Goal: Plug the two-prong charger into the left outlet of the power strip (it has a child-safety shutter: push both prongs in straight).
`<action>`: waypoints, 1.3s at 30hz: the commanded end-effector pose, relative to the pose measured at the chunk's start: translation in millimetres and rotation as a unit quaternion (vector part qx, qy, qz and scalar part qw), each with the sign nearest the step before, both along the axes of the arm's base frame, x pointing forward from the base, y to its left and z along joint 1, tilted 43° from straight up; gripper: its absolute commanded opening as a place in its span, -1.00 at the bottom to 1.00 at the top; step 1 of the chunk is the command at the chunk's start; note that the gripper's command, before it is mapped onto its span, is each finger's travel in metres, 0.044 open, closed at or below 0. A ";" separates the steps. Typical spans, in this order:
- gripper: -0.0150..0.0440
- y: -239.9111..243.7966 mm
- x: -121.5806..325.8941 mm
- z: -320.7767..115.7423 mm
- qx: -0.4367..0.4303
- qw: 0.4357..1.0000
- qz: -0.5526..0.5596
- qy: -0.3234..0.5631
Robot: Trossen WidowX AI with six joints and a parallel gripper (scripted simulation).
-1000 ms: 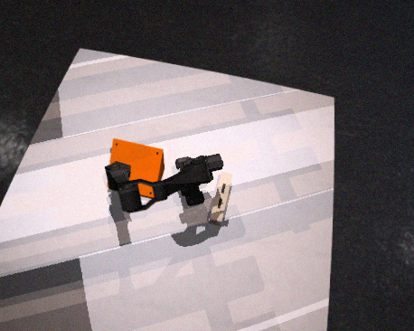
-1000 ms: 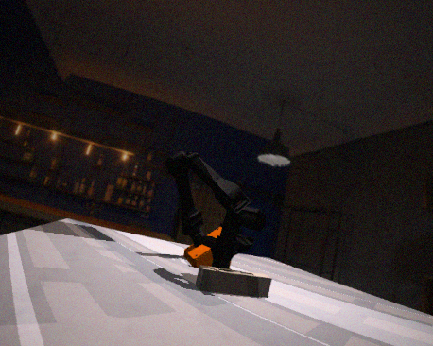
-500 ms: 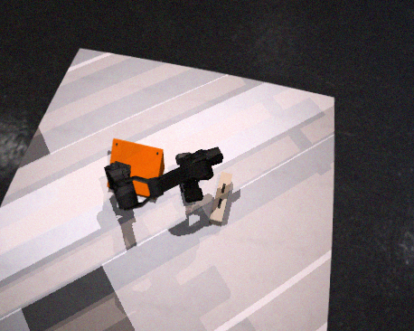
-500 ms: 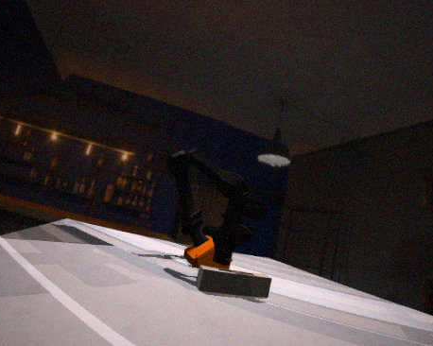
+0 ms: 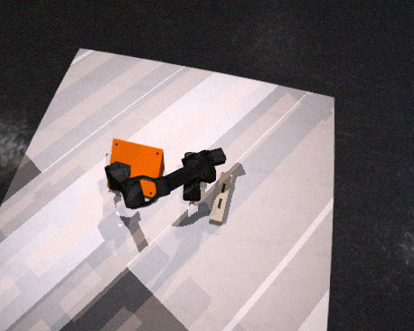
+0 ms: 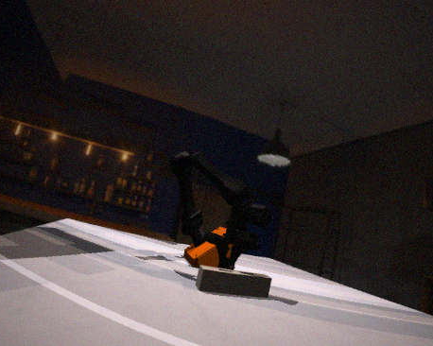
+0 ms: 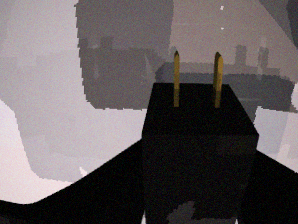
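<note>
The charger (image 7: 200, 112) is a black block with two brass-coloured prongs (image 7: 176, 82) (image 7: 218, 82), which point away from the wrist camera. My gripper (image 5: 192, 192) (image 6: 229, 260) (image 7: 189, 149) is shut on the charger, with one finger on each side. The prongs are bare, with only table surface and shadows beyond them. The power strip (image 5: 216, 216) (image 6: 233, 284) is a long beige bar with two dark outlets (image 5: 224, 187) (image 5: 220, 203) on top. In the top view my gripper is just left of the strip; in the exterior view it is behind it. The strip is outside the wrist view.
An orange block (image 5: 137, 156) (image 6: 204, 254) with small dark holes stands by the base of my arm (image 5: 174, 181) (image 6: 219, 181). The arm crosses in front of it in the top view. The table (image 5: 267, 235) (image 6: 128, 298) carries patchy stripes and shadows.
</note>
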State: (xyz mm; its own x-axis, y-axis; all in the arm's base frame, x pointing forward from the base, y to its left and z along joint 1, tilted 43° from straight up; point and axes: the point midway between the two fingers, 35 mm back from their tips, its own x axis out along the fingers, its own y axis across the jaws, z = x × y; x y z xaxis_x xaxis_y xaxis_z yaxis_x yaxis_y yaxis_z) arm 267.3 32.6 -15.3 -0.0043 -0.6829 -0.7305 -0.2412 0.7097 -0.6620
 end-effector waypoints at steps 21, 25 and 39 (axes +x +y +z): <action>-0.49 -2.1 18.3 -18.5 0.007 0.996 -0.069 -0.060; -0.49 -2.0 23.0 -18.9 0.007 0.995 -0.072 -0.063; -0.49 -2.1 39.4 -20.2 0.008 0.994 -0.081 -0.071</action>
